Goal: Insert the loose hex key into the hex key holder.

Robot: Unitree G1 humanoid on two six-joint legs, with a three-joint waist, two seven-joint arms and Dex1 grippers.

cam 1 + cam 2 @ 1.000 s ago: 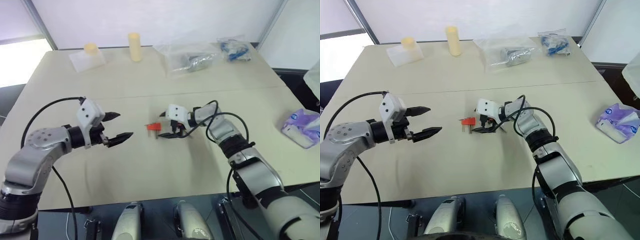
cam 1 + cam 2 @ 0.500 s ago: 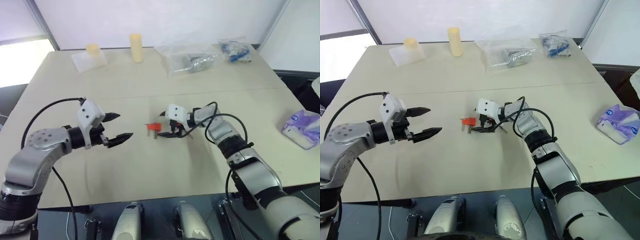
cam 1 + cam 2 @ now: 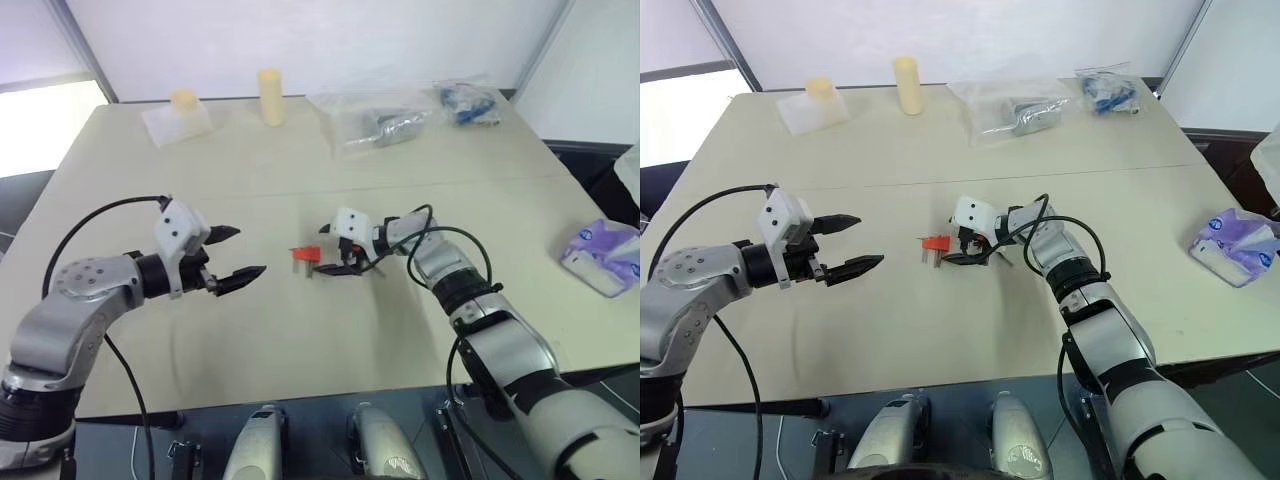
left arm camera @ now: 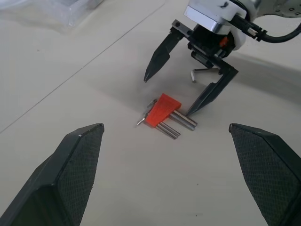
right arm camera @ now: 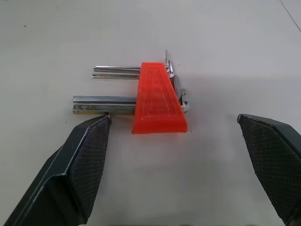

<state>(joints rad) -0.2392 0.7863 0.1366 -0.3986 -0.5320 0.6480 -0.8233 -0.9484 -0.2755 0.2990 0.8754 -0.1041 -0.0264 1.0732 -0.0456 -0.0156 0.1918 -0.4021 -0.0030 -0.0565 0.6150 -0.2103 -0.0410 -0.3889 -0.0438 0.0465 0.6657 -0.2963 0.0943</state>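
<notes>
Right gripper (image 4: 190, 77) spread wide, nothing held, lowered slightly closer around hex key holder (image 5: 157, 99); loose hex key (image 4: 203, 71) right of holder, beneath gripper; left gripper (image 3: 231, 255) wide, idle

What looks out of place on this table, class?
One loose hex key lies on the table behind the open right end effector, apart from the red hex key holder, whose other keys sit slotted in. Nothing looks spilled or damaged.
</notes>
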